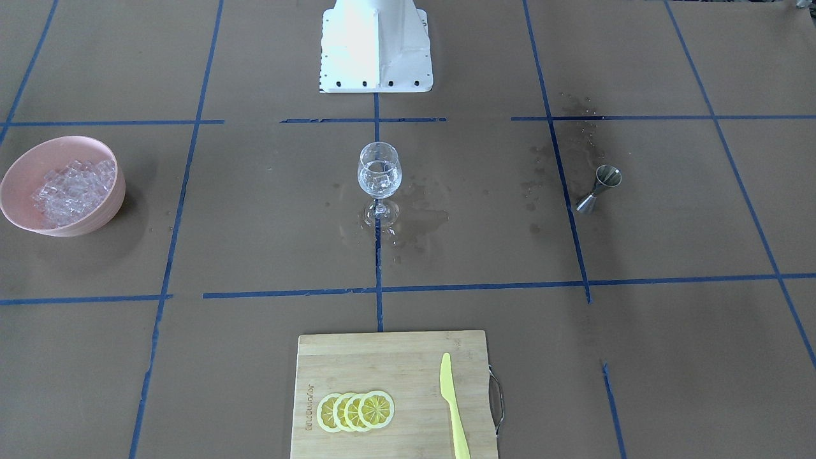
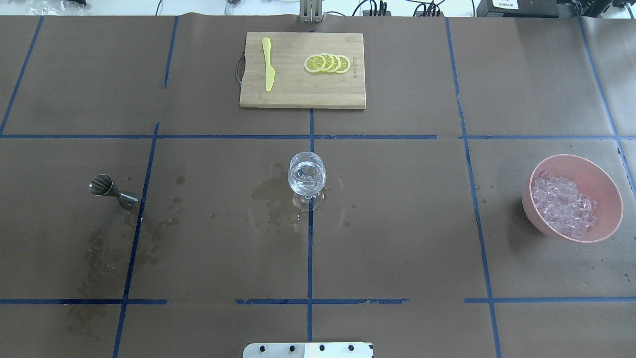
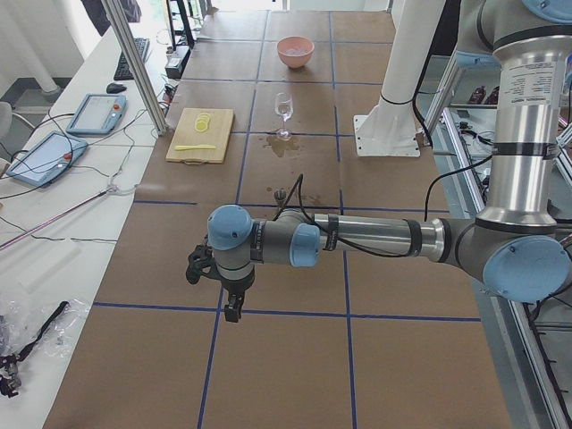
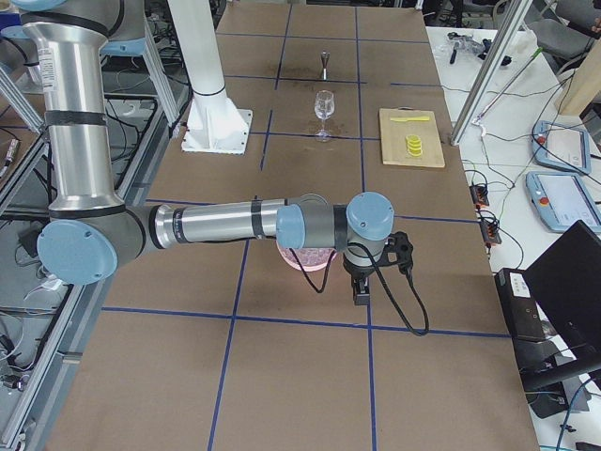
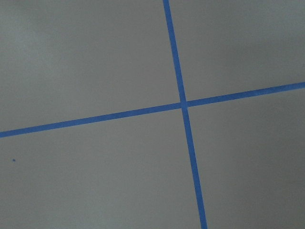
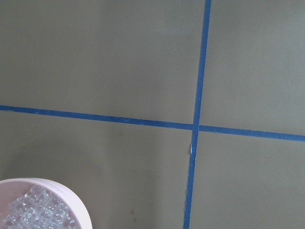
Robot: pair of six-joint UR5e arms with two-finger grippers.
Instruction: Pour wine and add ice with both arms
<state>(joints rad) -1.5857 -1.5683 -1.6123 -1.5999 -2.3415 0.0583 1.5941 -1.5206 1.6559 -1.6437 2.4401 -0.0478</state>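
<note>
Noted: ice (image 2: 564, 209) in pink bowl (image 2: 598, 174) near R gripper (image 4: 361, 293); wine (image 2: 307, 184) glass (image 2: 308, 161) at ctr, well apart from L gripper (image 3: 231, 309). Both grippers are wide open.

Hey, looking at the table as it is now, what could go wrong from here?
1. The wine glass stands on a thin stem with wet paper around its foot; a bump from an arm might tip or slide it.
2. The ice is heaped in the pink bowl; small clear cubes may slip when picked or miss the glass's narrow mouth.
3. The right arm hangs near the bowl, so a careless descent might clip its rim.
</note>
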